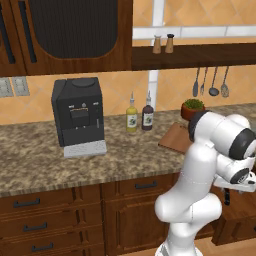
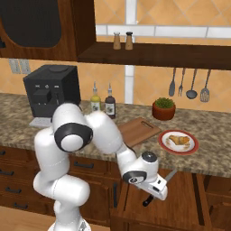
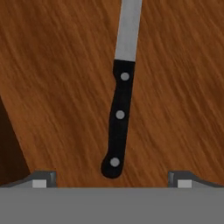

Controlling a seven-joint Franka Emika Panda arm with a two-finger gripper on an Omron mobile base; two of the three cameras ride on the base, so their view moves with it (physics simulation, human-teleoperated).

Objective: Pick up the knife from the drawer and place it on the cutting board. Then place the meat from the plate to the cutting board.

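1. Reddish-brown cutting board [image 1: 176,138] lies on the speckled countertop [image 1: 45,160] in the left base view, right of two bottles [image 1: 139,114] and the coffee machine [image 1: 78,116], partly hidden behind the white arm [image 1: 210,165].
2. Right base view: the gripper [image 2: 151,195] hangs low over the open wooden drawer [image 2: 180,198], above the knife [image 2: 159,187]; meat [image 2: 179,140] sits on the red-rimmed plate [image 2: 163,144], just right of the board.
3. Hand view: the knife lies flat on the drawer floor, dark handle near, grey blade away, between the spread fingertips [image 3: 41,179], which hold nothing.
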